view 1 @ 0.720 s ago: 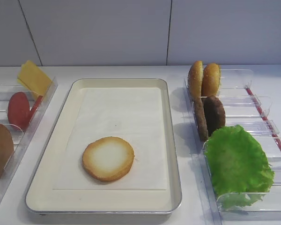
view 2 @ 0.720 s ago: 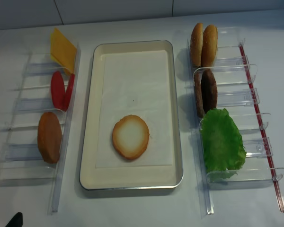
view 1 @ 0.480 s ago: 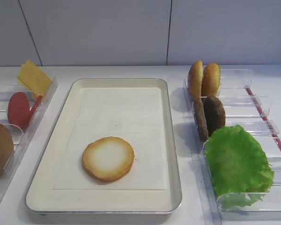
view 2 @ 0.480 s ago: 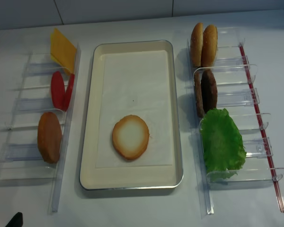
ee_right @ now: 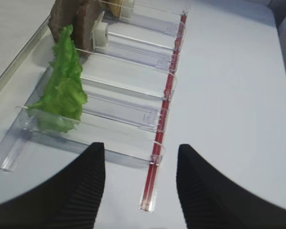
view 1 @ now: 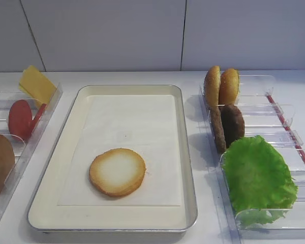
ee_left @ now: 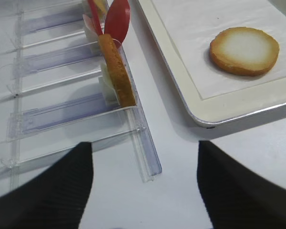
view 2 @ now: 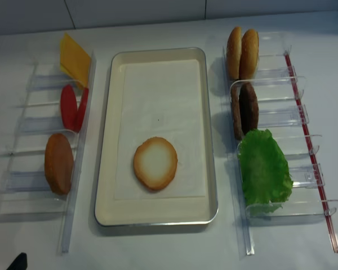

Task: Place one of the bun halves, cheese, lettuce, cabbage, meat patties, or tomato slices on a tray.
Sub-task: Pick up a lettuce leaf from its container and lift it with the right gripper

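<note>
A pale-faced bun half [view 1: 117,172] [view 2: 155,163] [ee_left: 244,50] lies flat on the cream tray [view 1: 185,152]. In the right rack stand two bun halves [view 2: 242,53], the meat patties [view 2: 248,108] and the lettuce [view 2: 263,169] [ee_right: 64,90]. The left rack holds the cheese [view 2: 74,59], the tomato slices [view 2: 69,107] [ee_left: 117,19] and another bun half [view 2: 58,163] [ee_left: 117,69]. Cabbage is out of view. My right gripper [ee_right: 140,149] hangs open and empty over the table by the right rack's near end. My left gripper [ee_left: 144,145] is open and empty near the left rack's front end.
Clear plastic racks [view 2: 276,121] [view 2: 28,140] flank the tray on both sides. A red strip [ee_right: 164,102] runs along the right rack's outer edge. A white wall [view 1: 142,30] stands behind the table. A dark part [view 2: 17,261] shows at the bottom left corner.
</note>
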`<state>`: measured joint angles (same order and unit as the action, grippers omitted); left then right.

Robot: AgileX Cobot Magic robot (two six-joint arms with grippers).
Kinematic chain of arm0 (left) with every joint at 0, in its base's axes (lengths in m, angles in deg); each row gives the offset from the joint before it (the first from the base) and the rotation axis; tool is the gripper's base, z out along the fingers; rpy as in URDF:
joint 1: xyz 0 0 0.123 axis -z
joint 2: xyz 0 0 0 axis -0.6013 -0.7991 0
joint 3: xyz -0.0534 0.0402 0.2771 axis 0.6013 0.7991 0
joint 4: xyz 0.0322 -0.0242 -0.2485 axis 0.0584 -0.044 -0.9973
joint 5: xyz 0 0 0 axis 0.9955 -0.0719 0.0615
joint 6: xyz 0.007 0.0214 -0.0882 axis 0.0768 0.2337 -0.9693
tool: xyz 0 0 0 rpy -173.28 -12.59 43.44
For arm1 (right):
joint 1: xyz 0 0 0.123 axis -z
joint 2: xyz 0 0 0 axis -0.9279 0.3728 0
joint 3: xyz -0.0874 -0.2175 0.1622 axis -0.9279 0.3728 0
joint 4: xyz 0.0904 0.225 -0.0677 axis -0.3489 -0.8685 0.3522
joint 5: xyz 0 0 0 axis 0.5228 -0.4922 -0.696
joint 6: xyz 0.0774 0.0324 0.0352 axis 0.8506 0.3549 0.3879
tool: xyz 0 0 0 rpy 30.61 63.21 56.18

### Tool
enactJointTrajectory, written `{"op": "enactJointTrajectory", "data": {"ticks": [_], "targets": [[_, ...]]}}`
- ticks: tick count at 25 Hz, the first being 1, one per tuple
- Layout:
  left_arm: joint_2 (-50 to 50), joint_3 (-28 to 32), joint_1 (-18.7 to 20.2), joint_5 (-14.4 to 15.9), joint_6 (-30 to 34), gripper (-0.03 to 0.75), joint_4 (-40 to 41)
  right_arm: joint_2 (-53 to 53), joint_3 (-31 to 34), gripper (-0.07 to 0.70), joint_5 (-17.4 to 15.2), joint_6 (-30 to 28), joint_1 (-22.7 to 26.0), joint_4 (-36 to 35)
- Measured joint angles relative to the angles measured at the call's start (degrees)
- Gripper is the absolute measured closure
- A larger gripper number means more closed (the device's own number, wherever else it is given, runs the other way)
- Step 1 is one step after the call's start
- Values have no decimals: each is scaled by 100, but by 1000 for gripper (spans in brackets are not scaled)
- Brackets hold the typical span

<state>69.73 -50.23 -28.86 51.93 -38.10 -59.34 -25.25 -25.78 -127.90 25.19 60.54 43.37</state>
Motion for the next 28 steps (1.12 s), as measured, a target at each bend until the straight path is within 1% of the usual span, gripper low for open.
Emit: {"op": "enactJointTrajectory", "data": {"ticks": [5,10,20,24,28], "targets": [[0,0,0,0,0,243,0,600,0,244,10,66,0,-778],[0,0,0,0,0,243,0,1112,-119,244,20,394,0,-1136],[0,0,0,0,0,243,0,1949,-622,244,126,428,0,-1801],[0,0,0,0,0,243,0,2412,-646,244,268,233,0,-2105],[0,0,0,0,0,243,0,2884,-646,245,488,150,0,-2185]]}}
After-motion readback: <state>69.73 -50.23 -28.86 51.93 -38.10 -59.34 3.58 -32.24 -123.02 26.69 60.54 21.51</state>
